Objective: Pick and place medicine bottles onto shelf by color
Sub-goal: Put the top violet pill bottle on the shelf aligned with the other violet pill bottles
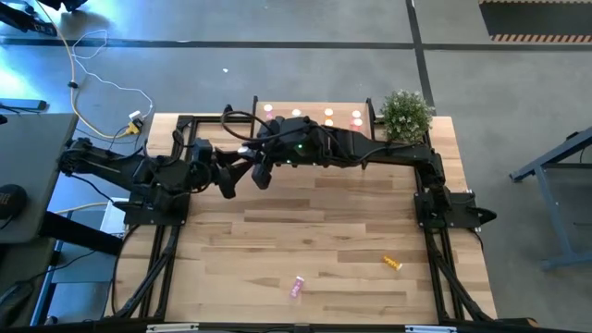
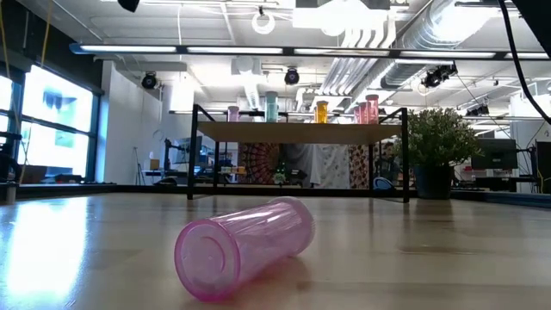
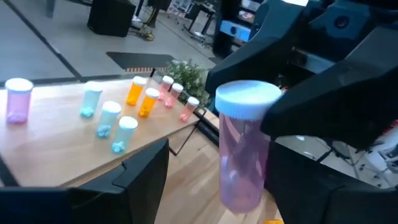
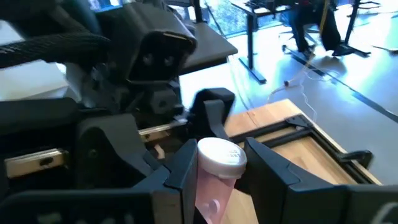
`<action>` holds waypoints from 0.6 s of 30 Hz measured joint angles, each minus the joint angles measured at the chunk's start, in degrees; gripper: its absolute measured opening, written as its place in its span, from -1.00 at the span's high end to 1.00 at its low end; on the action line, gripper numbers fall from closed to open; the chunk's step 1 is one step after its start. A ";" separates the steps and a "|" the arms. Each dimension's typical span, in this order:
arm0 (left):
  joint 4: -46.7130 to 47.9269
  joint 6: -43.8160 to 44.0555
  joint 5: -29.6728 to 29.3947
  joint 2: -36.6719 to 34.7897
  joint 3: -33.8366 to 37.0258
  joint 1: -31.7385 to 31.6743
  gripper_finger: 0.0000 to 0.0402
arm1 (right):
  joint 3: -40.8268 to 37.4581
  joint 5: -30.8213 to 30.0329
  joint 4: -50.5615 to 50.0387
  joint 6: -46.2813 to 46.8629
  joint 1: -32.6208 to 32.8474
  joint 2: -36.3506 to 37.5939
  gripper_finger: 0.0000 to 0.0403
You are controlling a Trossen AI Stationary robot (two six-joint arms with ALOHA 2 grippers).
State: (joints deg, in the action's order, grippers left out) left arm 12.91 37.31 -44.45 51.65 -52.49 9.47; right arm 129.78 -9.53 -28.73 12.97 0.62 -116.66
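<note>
Holding a pink bottle [image 4: 214, 177] upright by its body, your right gripper [image 4: 214, 186] hangs in front of the shelf [image 1: 277, 113]. Left gripper [image 3: 205, 186] gapes beside it, nearer; bottle's long axis stands vertical between them.

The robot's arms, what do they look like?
Both arms are matte black, built of chunky angular links on black frame mounts. The right arm shows a small green light and looped black cables near its wrist; the left arm is equally dark.

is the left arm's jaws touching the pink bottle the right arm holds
Apart. The left wrist view shows the pink bottle in the right gripper, the left gripper open around it, with gaps.
</note>
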 joint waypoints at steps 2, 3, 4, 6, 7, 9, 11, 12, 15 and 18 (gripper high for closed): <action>-1.49 -1.40 0.90 0.44 0.00 -0.68 -0.17 | -0.01 1.42 0.71 0.02 -0.08 0.02 0.51; -1.75 -1.89 1.28 0.56 0.00 -0.97 -0.14 | 0.00 1.58 0.70 0.00 -0.06 0.02 0.51; -2.03 -2.14 1.66 0.60 0.00 -1.23 -0.11 | 0.00 1.50 0.70 0.02 -0.07 0.02 0.51; -2.28 -2.18 2.49 0.60 0.00 -1.51 -0.03 | 0.00 1.19 0.55 0.02 -0.25 0.04 0.51; -2.28 -2.20 2.52 0.60 0.00 -1.62 0.01 | 0.00 1.21 0.51 0.02 -0.35 0.04 0.51; -2.28 -2.79 2.60 0.60 0.00 -1.62 0.09 | 0.00 1.18 0.45 0.02 -0.41 0.04 0.51; -2.43 -3.52 2.63 0.62 0.00 -1.60 0.17 | 0.00 1.20 0.41 0.02 -0.45 0.04 0.51; -2.47 -3.87 2.62 0.62 0.00 -1.60 0.20 | 0.00 1.22 0.41 0.02 -0.62 0.04 0.51; -2.50 -5.09 2.48 0.62 0.00 -1.60 0.29 | 0.00 1.17 0.22 0.02 -0.69 0.04 0.51; -2.48 -6.37 2.70 0.62 0.02 -1.60 0.35 | 0.00 1.24 -0.05 0.04 -0.74 0.04 0.51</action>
State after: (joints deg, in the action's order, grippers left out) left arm 10.44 30.94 -41.76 52.27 -52.47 7.88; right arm 129.78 -8.29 -28.78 13.02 -0.12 -116.62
